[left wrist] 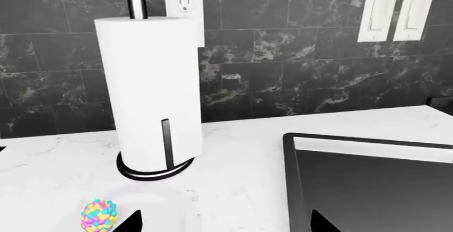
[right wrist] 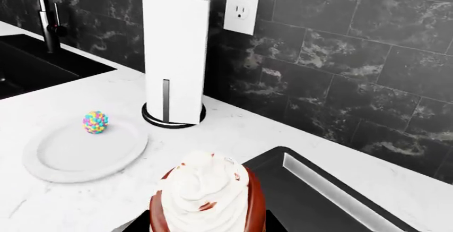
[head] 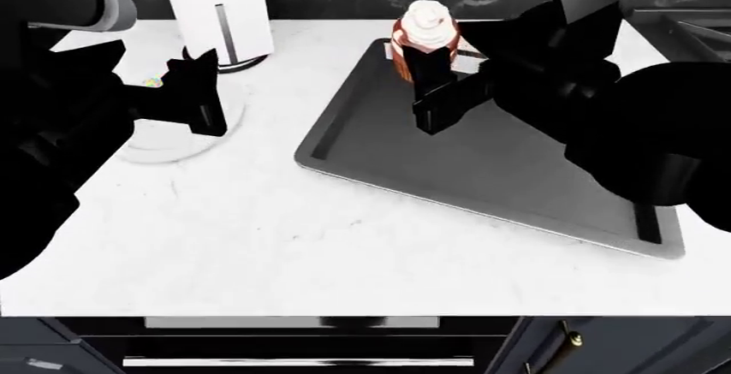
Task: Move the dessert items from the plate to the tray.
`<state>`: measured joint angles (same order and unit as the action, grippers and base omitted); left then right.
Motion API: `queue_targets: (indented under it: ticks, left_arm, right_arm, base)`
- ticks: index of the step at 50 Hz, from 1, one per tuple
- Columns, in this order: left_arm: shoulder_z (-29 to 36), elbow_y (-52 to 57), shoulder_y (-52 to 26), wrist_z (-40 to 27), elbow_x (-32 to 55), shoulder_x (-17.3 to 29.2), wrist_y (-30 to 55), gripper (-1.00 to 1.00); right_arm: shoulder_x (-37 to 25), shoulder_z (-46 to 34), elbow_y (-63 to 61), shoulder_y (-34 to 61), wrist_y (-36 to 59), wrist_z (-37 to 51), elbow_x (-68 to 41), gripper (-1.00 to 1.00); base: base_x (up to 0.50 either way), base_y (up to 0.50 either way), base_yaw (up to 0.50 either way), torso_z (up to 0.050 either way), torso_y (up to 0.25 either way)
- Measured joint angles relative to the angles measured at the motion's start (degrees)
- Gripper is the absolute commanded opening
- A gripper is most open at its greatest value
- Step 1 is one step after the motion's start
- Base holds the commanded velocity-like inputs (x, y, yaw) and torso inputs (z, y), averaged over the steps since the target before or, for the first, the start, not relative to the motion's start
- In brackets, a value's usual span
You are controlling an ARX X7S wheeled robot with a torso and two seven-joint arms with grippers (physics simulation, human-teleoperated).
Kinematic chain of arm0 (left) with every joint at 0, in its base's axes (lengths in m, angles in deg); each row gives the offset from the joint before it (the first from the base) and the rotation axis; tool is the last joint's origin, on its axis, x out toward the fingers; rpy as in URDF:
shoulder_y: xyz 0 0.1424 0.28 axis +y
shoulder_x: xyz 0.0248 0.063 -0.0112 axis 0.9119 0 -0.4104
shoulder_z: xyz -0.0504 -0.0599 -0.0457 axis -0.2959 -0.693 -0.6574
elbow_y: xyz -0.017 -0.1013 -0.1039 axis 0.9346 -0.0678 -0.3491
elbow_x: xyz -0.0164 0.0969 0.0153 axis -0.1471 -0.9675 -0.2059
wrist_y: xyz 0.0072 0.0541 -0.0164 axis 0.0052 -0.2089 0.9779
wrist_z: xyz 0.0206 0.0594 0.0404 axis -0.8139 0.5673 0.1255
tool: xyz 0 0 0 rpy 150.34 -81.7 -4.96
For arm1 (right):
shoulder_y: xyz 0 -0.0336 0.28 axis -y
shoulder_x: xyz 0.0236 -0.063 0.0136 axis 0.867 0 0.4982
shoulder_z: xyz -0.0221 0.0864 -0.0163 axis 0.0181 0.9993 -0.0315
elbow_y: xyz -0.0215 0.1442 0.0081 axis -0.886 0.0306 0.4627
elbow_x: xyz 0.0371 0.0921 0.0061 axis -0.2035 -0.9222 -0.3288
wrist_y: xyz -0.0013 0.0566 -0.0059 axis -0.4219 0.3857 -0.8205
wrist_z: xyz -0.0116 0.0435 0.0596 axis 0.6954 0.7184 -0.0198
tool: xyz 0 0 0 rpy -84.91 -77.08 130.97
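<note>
A paper towel roll [left wrist: 150, 94] stands on the white table [head: 286, 220] just beyond the plate [right wrist: 85, 149], below a wall socket [right wrist: 241, 3]. The speckled sweet [right wrist: 95, 122] lies on the plate's far side, beside the wide-open, empty left tool [head: 194, 92]. The right tool [head: 440, 92] grips the cupcake [head: 425, 36] above the tray [head: 377, 147]'s far edge.

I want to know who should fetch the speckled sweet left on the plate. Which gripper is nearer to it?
Left. The left gripper hovers at the plate, right beside the speckled sweet. The right gripper is over the tray, holding the cupcake.
</note>
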<state>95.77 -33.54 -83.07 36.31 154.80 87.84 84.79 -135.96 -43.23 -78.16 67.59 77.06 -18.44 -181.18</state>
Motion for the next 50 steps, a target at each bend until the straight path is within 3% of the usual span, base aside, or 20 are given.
queue_targets:
  ticks: [32, 50]
  left_arm:
    - [0.21, 0.16, 0.3, -0.01, 0.08, 0.32, -0.55, 1.0]
    - [0.25, 0.22, 0.71, 0.22, -0.19, 0.67, -0.98, 1.0]
  right_arm:
    - [-0.25, 0.38, -0.71, -0.6, 0.11, -0.47, 0.36, -1.0]
    - [-1.77, 0.57, -1.94, -0.6, 1.12, 0.52, -0.62, -1.0]
  base:
    - [0.3, 0.0, 0.0, 0.0, 0.0]
    - [0.02, 0.0, 0.0, 0.0, 0.001]
